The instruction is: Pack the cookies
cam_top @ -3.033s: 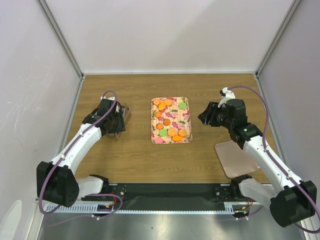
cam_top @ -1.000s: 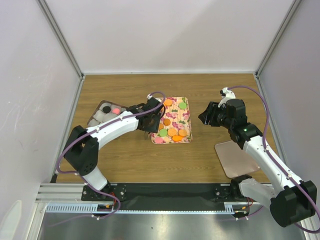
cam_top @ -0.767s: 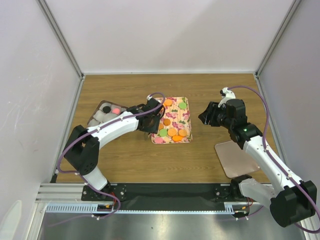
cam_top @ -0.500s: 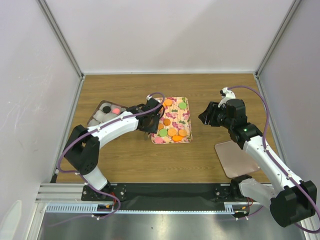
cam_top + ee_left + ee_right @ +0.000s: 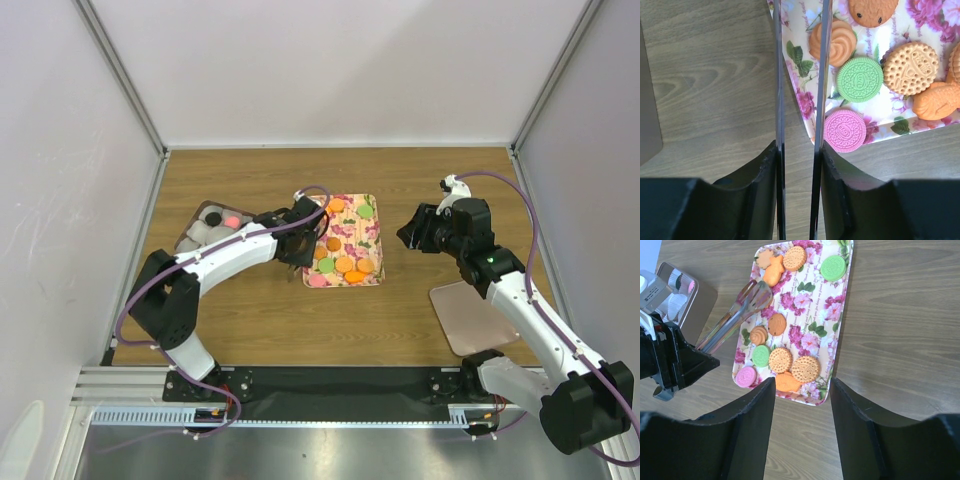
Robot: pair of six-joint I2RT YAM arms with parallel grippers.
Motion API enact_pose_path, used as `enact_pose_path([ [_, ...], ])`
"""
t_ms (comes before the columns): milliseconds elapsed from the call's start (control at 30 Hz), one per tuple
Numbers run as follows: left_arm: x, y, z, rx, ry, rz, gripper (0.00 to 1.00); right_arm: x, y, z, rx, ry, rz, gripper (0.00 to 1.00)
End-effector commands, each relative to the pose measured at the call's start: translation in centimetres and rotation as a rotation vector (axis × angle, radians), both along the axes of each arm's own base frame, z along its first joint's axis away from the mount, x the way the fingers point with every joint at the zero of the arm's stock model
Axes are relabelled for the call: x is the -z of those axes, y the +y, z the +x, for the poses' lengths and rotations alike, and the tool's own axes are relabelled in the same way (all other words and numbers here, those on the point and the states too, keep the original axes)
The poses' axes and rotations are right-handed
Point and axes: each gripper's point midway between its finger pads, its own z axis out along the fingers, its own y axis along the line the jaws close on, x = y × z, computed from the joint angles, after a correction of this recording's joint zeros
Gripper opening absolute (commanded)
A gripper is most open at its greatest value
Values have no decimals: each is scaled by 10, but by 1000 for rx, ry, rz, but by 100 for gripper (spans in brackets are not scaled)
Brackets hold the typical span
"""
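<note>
The cookies [image 5: 343, 264] lie on a floral tray [image 5: 372, 232] in the middle of the table: orange, green and pink ones. In the left wrist view a pink cookie [image 5: 845, 131], a green one [image 5: 859, 79] and an orange swirl [image 5: 833, 43] sit near the tray's left edge. My left gripper [image 5: 298, 246] [image 5: 797, 150] is shut on a pair of clear tongs [image 5: 735, 315], whose two thin arms [image 5: 824, 75] straddle that edge. I see nothing between the tongs' tips [image 5: 758, 292], which hover over the tray. My right gripper [image 5: 412, 232] [image 5: 802, 385] hangs open and empty right of the tray.
A metal box [image 5: 205, 204] with white paper cups [image 5: 677, 302], a black cookie [image 5: 213, 217] and a pink one [image 5: 232, 220] stands left of the tray. A flat lid [image 5: 478, 318] lies at the near right. Walls close in the table on three sides.
My left arm has swung from over the box at the left across to the tray's left edge, with the tongs. Over the last second it barely moves. The right arm stays still.
</note>
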Motion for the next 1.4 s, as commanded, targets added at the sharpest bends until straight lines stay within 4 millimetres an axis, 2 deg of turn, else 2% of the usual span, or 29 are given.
enact_pose_path([
  [0, -26, 3, 7, 0, -63, -21, 38, -15, 1, 3, -1, -53, 6, 53],
  [167, -46, 4, 6, 1, -100, -43, 37, -15, 0, 3, 1, -53, 7, 53],
  [400, -63, 8, 1, 2, -134, -71, 37, -15, 0, 3, 0, -52, 8, 53],
  [533, -71, 14, -1, -11, -153, -70, 38, -15, 1, 3, -3, -52, 9, 53],
  [633, -80, 28, -3, -42, -170, -64, 38, -14, 2, 3, -5, -49, 11, 53],
  [733, -86, 51, -5, -96, -183, -63, 38, -15, 3, 3, -9, -49, 16, 53],
  [833, -83, 82, -7, -171, -174, -61, 38, -14, 5, 2, -17, -47, 21, 53],
  [867, -89, 99, -7, -220, -193, -73, 38, -13, 5, 2, -19, -44, 23, 53],
  [1033, -79, 156, -18, -354, -177, -36, 40, -13, 10, 2, -38, -39, 39, 53],
  [1067, -78, 172, -18, -403, -176, -31, 40, -13, 10, 1, -41, -39, 39, 53],
  [1167, -74, 200, -24, -477, -169, -21, 41, -14, 11, 1, -44, -40, 45, 53],
  [1367, -59, 229, -27, -558, -126, 4, 40, -15, 11, 1, -46, -39, 47, 53],
])
